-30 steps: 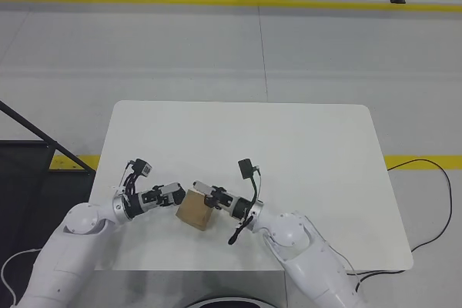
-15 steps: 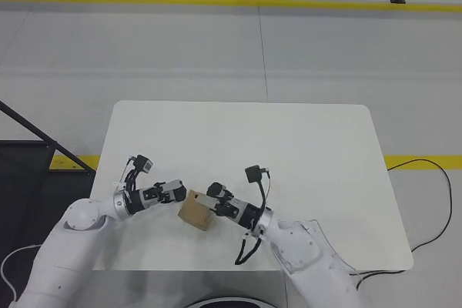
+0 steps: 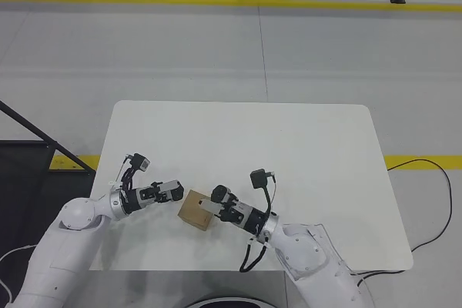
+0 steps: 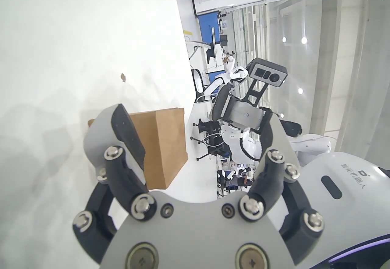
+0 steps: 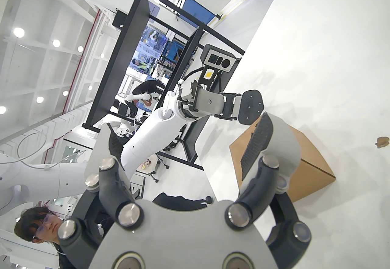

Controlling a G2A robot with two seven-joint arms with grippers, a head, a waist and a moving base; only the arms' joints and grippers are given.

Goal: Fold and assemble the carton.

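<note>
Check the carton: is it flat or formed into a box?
Formed into a box: the carton stands on the table with closed brown faces showing. Hidden sides: cannot tell.

Count taken on the surface (image 3: 292,146): one surface, white. One carton (image 3: 196,213), brown. Grippers, two: the left gripper (image 3: 175,192) and the right gripper (image 3: 216,205), one on each side of the carton. Each has two fingers, four in all; left fingers (image 4: 126,130), right fingers (image 5: 257,142). Wrist cameras, two: left camera (image 3: 141,163), right camera (image 3: 259,179). One small brown scrap (image 4: 123,78) on the surface. One black cable (image 3: 440,202) on the floor.
</note>
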